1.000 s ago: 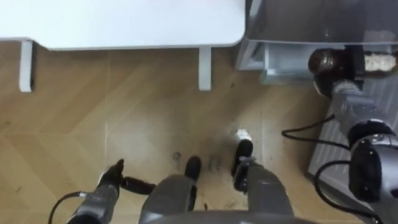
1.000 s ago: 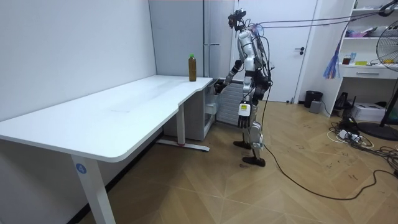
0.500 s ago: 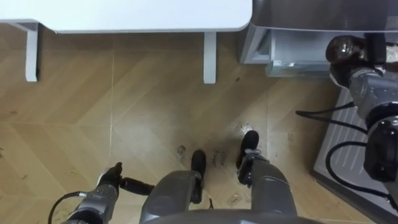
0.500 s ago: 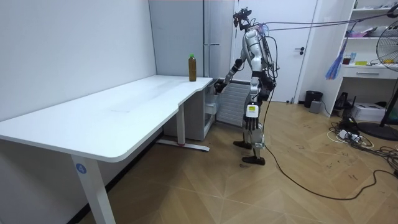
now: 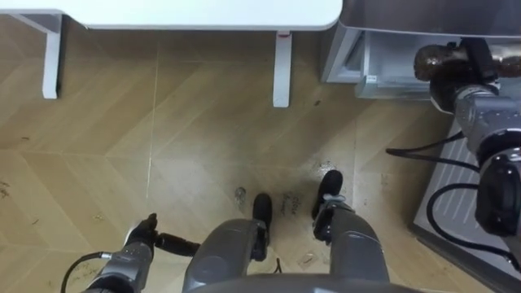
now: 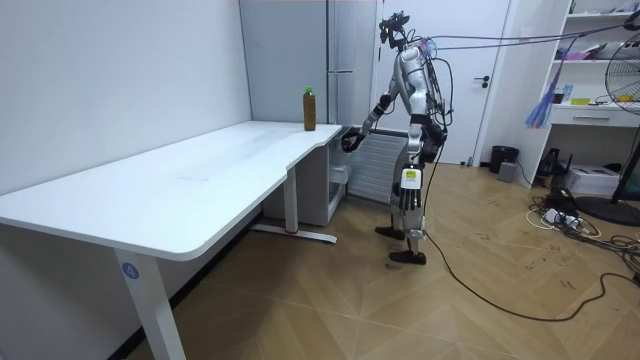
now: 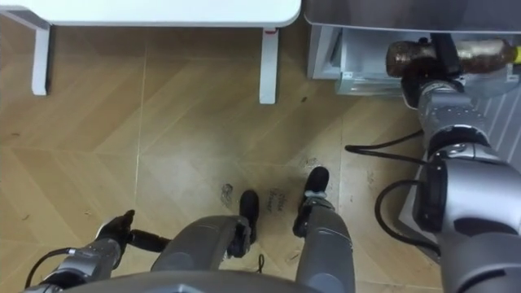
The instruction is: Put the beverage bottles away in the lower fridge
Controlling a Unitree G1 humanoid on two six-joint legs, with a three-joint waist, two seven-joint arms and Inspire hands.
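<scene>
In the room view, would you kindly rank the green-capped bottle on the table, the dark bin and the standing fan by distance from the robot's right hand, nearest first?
From the right hand, letting go of a brown bottle:
1. Green-capped bottle, on the table, to the room view's left.
2. Bin, by the door.
3. Fan, at the room view's right edge.

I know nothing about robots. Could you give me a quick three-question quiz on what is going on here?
1. True or false: the right hand is letting go of a brown bottle lying sideways.
2. Where does the other bottle stand? A) on the floor B) on the white table C) on a shelf
3. Fill in: the left hand hangs low and holds ____.
Key: 1 true; 2 B; 3 nothing.
</scene>
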